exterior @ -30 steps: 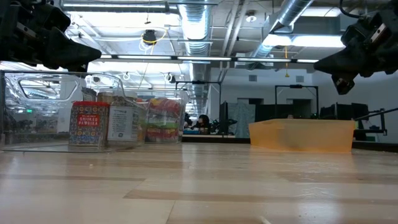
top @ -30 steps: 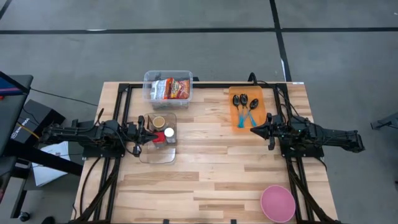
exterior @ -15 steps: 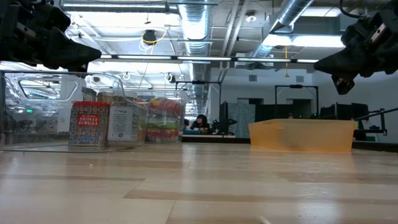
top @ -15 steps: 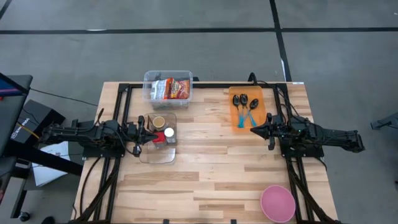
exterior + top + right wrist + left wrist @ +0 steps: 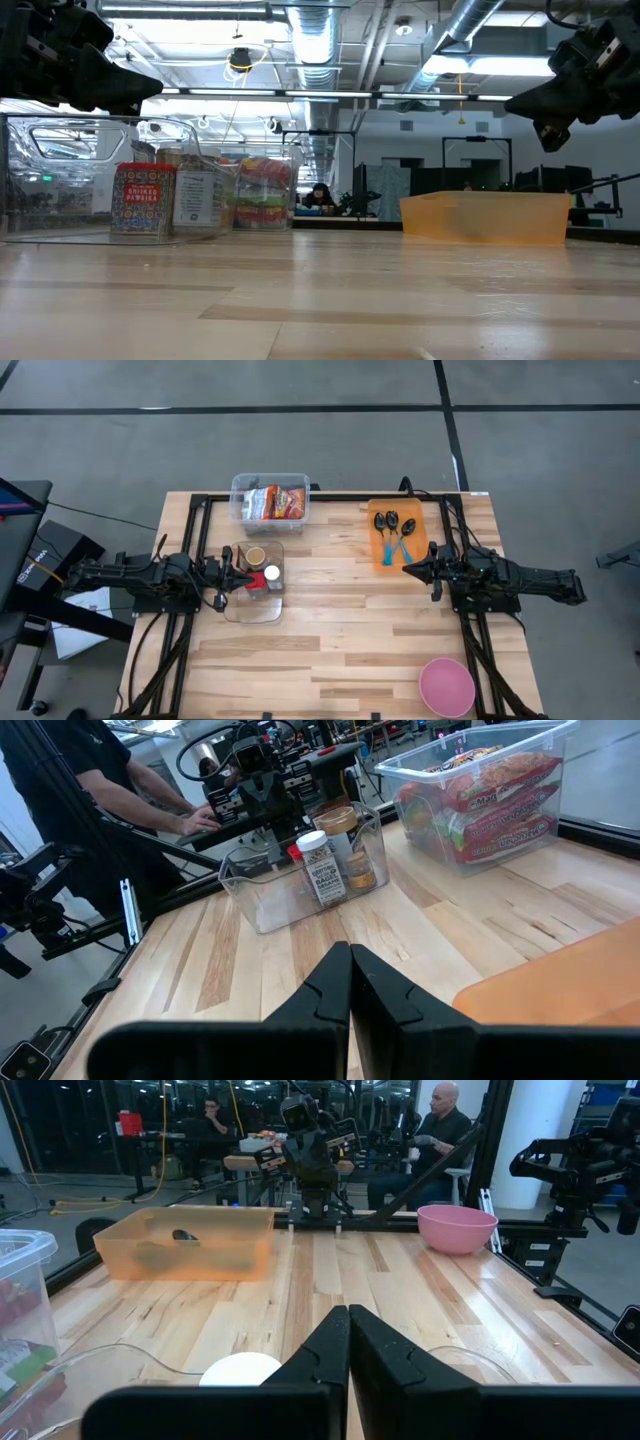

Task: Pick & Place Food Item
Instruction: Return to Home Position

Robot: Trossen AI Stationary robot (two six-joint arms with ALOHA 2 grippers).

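Smooth pale wood table (image 5: 350, 620), clear glossy plastic bin (image 5: 253, 608), translucent orange plastic tray (image 5: 415, 555).

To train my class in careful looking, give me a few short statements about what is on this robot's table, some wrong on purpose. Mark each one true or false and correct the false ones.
1. The pink bowl sits in the orange tray. False: the bowl stands on the bare table, and the tray holds spoons.
2. The noodle packs lie inside the clear box. True.
3. The spice jars stand loose on the table. False: they stand inside the small clear bin.
4. The left pincer and the right pincer are both shut. True.
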